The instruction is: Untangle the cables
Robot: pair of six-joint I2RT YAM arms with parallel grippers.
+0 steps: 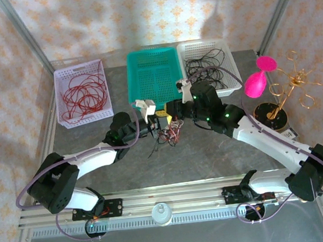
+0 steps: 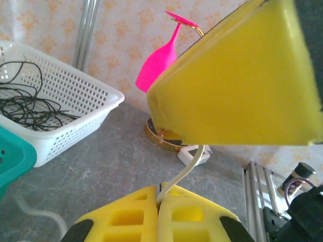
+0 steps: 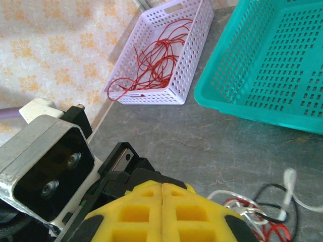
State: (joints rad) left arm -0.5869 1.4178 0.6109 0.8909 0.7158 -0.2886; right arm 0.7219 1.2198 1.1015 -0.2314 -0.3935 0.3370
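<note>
Tangled cables (image 1: 169, 136) bunched mid-worktop (image 1: 212, 159).
Left claw (image 2: 159, 196) pinches a white cable (image 2: 185, 170); right claw (image 3: 161, 187) closed tight, fingers together.

cables (image 1: 169, 135): red, black, white
basket of red wires (image 1: 86, 118): lavender
middle basket (image 1: 149, 51): teal
basket of black wires (image 1: 202, 42): white
wine glass (image 1: 257, 82): pink
desk (image 1: 211, 156): mottled grey
wall (image 1: 138, 13): cream, orange floral
</note>
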